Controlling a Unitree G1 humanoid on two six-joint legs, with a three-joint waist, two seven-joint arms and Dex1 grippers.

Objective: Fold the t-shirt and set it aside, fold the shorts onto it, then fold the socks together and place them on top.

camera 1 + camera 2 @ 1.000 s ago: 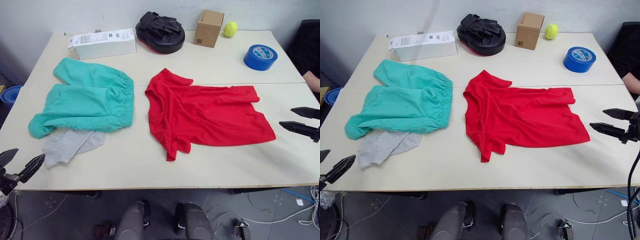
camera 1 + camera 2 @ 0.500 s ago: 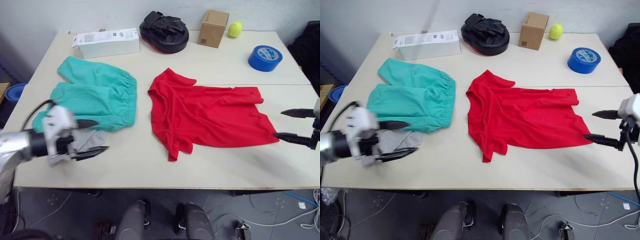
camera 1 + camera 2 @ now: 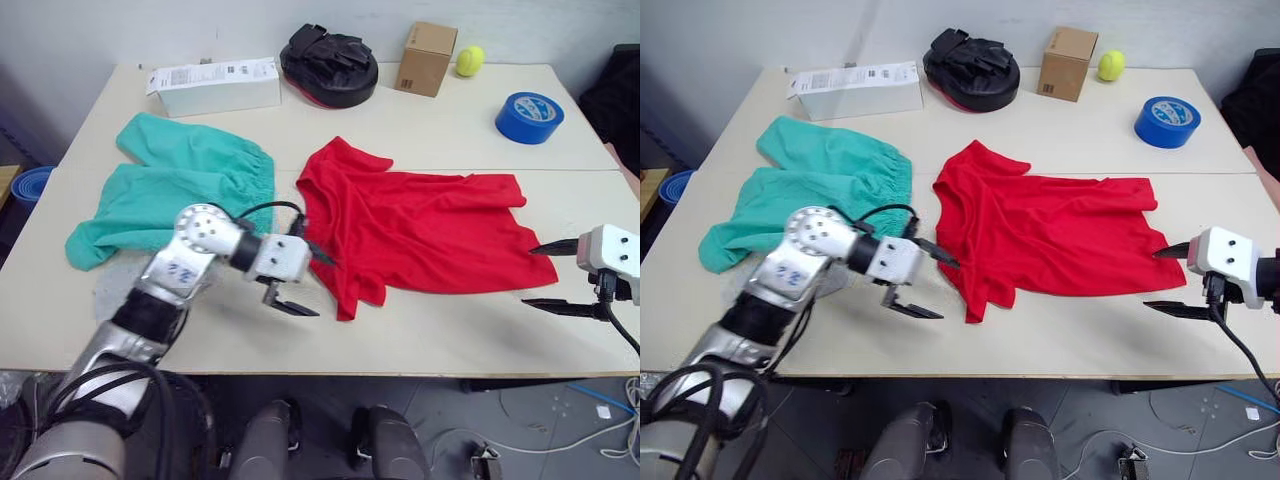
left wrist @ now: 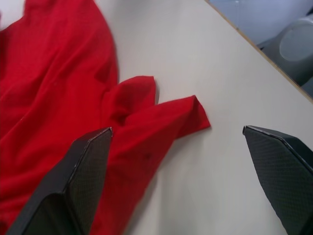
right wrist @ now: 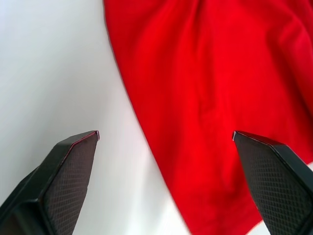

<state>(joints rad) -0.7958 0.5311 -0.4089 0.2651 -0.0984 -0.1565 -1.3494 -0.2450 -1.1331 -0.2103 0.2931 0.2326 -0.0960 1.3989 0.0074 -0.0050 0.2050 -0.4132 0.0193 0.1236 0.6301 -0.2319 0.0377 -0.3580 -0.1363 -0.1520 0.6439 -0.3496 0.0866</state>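
Note:
The red t-shirt [image 3: 410, 230] lies spread out on the middle-right of the table, collar to the left. My left gripper [image 3: 315, 285] is open just above the table at the shirt's near left sleeve [image 4: 161, 115], which sits between its fingers. My right gripper [image 3: 532, 277] is open at the shirt's right hem [image 5: 205, 98], one finger over the cloth and one over bare table. The teal shorts [image 3: 185, 185] lie flat to the left. The grey socks [image 3: 108, 290] lie in front of the shorts, mostly hidden under my left arm.
Along the far edge stand a white box [image 3: 215, 85], a black pad [image 3: 330, 62], a cardboard box [image 3: 425, 57], a tennis ball [image 3: 470, 60] and a blue tape roll [image 3: 529, 115]. The table's front edge [image 3: 400, 372] runs close below both grippers.
My left arm has swung from the table's near left corner, across the socks, to the t-shirt's near left sleeve. My right gripper has moved in to the shirt's right hem.

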